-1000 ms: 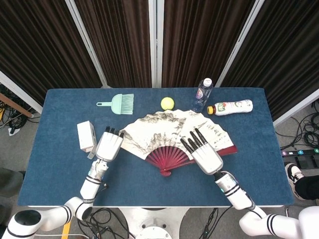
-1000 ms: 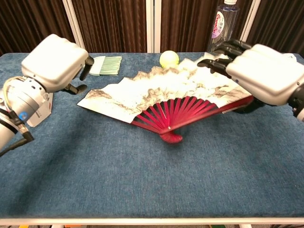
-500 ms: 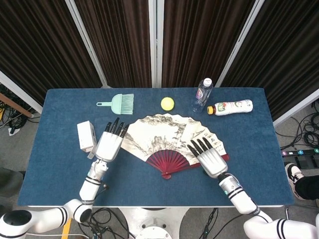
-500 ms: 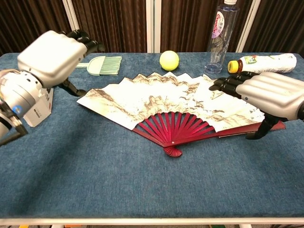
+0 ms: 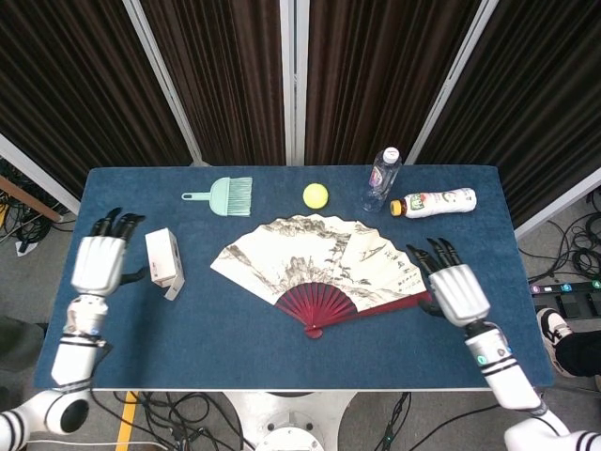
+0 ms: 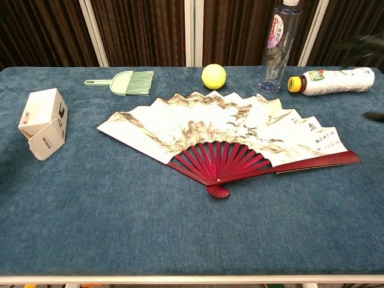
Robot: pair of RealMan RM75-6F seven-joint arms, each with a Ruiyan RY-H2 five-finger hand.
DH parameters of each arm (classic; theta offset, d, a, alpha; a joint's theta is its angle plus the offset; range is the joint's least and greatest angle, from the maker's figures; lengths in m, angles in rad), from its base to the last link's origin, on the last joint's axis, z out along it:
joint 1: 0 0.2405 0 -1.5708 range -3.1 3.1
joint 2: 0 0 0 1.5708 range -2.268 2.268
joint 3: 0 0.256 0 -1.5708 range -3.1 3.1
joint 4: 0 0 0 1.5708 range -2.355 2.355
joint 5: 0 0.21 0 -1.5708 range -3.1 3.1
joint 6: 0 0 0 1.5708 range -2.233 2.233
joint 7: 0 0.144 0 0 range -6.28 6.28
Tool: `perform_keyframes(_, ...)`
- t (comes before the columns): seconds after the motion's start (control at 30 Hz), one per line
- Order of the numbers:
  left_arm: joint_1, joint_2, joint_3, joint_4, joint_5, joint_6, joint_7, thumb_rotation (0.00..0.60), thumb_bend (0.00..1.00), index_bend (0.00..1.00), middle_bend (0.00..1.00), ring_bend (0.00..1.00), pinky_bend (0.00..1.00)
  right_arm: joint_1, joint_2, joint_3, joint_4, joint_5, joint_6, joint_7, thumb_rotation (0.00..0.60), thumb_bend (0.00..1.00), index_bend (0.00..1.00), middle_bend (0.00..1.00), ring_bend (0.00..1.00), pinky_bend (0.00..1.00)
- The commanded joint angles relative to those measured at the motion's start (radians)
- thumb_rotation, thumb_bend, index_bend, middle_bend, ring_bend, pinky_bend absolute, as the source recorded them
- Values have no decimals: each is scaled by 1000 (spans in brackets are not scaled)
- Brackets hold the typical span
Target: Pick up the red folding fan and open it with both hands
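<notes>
The red folding fan (image 5: 319, 268) lies spread wide on the blue table, its painted paper leaf facing up and its red ribs meeting at the pivot near the front; the chest view shows the fan (image 6: 225, 135) whole. My left hand (image 5: 100, 261) hovers at the table's left edge, fingers apart, holding nothing, well away from the fan. My right hand (image 5: 456, 288) sits just right of the fan's red end guard, fingers spread and empty. The chest view shows only dark blurs of the right hand at its right edge.
A white box (image 5: 163, 260) stands beside my left hand. At the back are a green brush (image 5: 223, 195), a yellow ball (image 5: 315, 194), an upright clear bottle (image 5: 382, 178) and a lying bottle (image 5: 435, 202).
Both hands have drawn away from the fan, the left one far out to the left edge and the right one to the right. The fan stays spread flat on the table.
</notes>
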Motion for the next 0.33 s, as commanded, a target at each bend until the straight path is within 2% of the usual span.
perform_keyframes(0.03, 91, 72, 58, 19, 8, 42, -93, 600, 0, 216, 196, 94, 216, -97, 97, -16, 35, -25, 95, 123, 600, 149, 79, 210, 18, 0)
perform_keyframes(0.2, 204, 113, 122, 18, 30, 134, -138, 600, 0, 218, 196, 94, 209, -186, 125, -27, 36, -16, 185, 169, 600, 149, 101, 212, 17, 0)
perform_keyframes(0.33, 275, 122, 155, -15, 50, 210, -128, 600, 0, 221, 195, 94, 207, -246, 117, -41, 29, -15, 235, 166, 600, 149, 109, 224, 18, 0)
